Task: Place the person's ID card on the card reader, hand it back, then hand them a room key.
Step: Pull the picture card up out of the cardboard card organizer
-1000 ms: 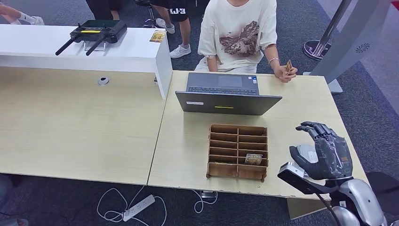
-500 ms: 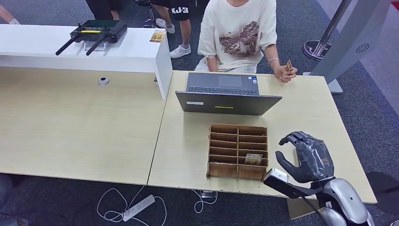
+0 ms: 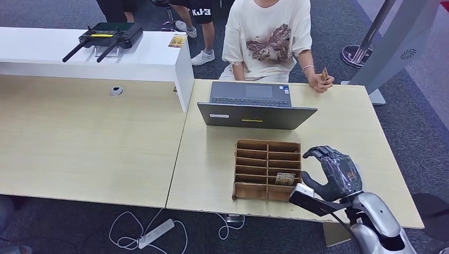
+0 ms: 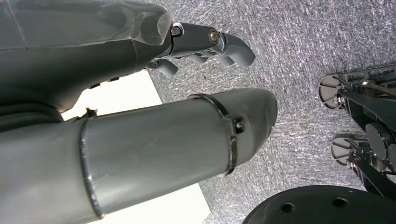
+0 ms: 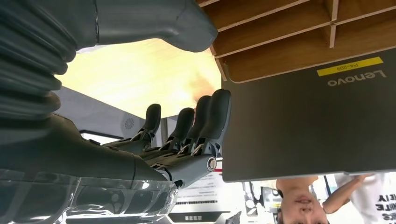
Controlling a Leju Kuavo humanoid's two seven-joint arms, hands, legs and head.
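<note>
**Right hand beside the key rack, card at its nine o'clock**

In the head view the right hand (image 3: 334, 175) hovered just off the right wall of the wooden rack (image 3: 268, 170), palm turned toward it. Its fingers (image 3: 317, 154) were spread and lightly curled, thumb apart from them, nothing between. The right wrist view agreed: dark fingers apart, no card in them, the rack's slots and the laptop (image 3: 255, 106) lid beyond.

The room key (image 3: 285, 179) lay in the rack's right column, in the second slot from the near edge. From the thumb it sat at about nine o'clock, near but not touching, with the rack's side wall between. Its long axis ran along the slot, nine to three, so its short end faced the hand. Judgement: the hand had to rise over the wall and come down into the slot, not slide in sideways.

A card (image 3: 324, 74), most likely the ID, was in the person's hand (image 3: 321, 82) at the table's far edge, roughly twelve o'clock from the right hand and well apart.

The left hand (image 4: 140, 88) hung over grey carpet, holding nothing; its fingers were fully open. The right arm was clearly the nearer one to the key.
</note>
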